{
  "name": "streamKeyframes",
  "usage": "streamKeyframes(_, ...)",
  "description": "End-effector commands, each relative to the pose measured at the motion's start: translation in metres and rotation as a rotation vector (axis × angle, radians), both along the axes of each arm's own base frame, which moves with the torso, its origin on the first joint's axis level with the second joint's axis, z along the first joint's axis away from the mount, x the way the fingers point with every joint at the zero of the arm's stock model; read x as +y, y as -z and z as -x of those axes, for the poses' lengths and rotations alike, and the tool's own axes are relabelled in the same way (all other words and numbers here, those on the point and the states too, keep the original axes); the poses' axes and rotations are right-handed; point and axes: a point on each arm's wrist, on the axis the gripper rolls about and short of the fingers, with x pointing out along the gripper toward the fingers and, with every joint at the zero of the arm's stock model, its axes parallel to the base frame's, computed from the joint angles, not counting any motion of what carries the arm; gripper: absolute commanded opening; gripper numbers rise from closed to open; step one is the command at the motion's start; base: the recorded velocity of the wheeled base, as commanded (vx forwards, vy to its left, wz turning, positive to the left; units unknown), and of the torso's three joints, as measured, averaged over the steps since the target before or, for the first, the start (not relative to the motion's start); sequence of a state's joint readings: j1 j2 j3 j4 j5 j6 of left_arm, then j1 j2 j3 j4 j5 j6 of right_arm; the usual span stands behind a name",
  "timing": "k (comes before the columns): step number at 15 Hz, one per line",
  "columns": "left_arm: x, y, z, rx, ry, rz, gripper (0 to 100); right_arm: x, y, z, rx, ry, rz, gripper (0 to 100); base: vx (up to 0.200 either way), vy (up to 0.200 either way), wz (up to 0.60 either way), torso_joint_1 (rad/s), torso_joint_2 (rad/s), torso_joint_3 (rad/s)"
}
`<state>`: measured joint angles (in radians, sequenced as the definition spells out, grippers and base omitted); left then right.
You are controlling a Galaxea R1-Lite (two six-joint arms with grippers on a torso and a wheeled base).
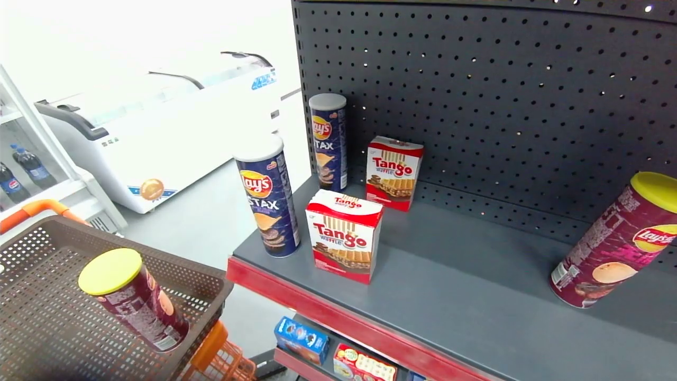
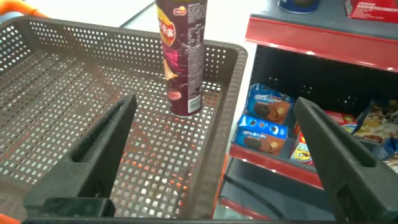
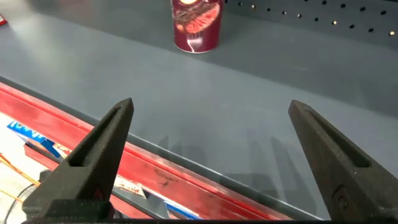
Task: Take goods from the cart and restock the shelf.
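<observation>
Grey shelf (image 1: 476, 275), red front edge, pegboard (image 1: 502, 106) behind it; chest freezer (image 1: 158, 127) beyond.
- Shelf, left end: front blue can (image 1: 267, 196), rear blue can (image 1: 328, 140), front wafer box (image 1: 344, 235), rear wafer box (image 1: 394, 172), all upright.
- Shelf, right end: shelved maroon can (image 1: 613, 243), yellow lid, well apart from the rest.
- Cart basket (image 1: 174, 280): one carted maroon can (image 1: 135, 299), yellow lid, near the basket's wall.
- Your left claw (image 2: 214, 104): over the basket, spread, empty.
- Your right claw (image 3: 211, 107): over the shelf's front edge, spread, empty.
</observation>
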<state>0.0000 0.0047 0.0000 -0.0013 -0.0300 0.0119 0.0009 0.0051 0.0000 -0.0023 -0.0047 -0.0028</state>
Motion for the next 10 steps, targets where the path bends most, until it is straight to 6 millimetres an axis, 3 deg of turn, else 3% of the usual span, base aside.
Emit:
streamKeyframes(1, 0.001, -0.001, 0.000, -0.002, -0.044, -0.002, 100, 0.000, 0.000, 0.000, 0.000, 0.001, 0.000, 100, 0.000, 0.000, 0.00, 0.000, 0.00, 0.000)
streamKeyframes(3, 0.002, -0.011, -0.002, 0.028, -0.083, -0.065, 100, 0.000, 0.000, 0.000, 0.000, 0.001, 0.000, 100, 0.000, 0.000, 0.00, 0.000, 0.00, 0.000)
streamKeyframes(5, 0.002, -0.049, -0.017, 0.110, -0.096, -0.077, 100, 0.000, 0.000, 0.000, 0.000, 0.001, 0.000, 100, 0.000, 0.000, 0.00, 0.000, 0.00, 0.000)
streamKeyframes(7, 0.002, -0.068, -0.031, 0.158, -0.062, -0.082, 100, 0.000, 0.000, 0.000, 0.000, 0.001, 0.000, 100, 0.000, 0.000, 0.00, 0.000, 0.00, 0.000)
streamKeyframes(10, 0.003, -0.075, -0.058, 0.253, -0.083, -0.035, 100, 0.000, 0.000, 0.000, 0.000, 0.001, 0.000, 100, 0.000, 0.000, 0.00, 0.000, 0.00, 0.000)
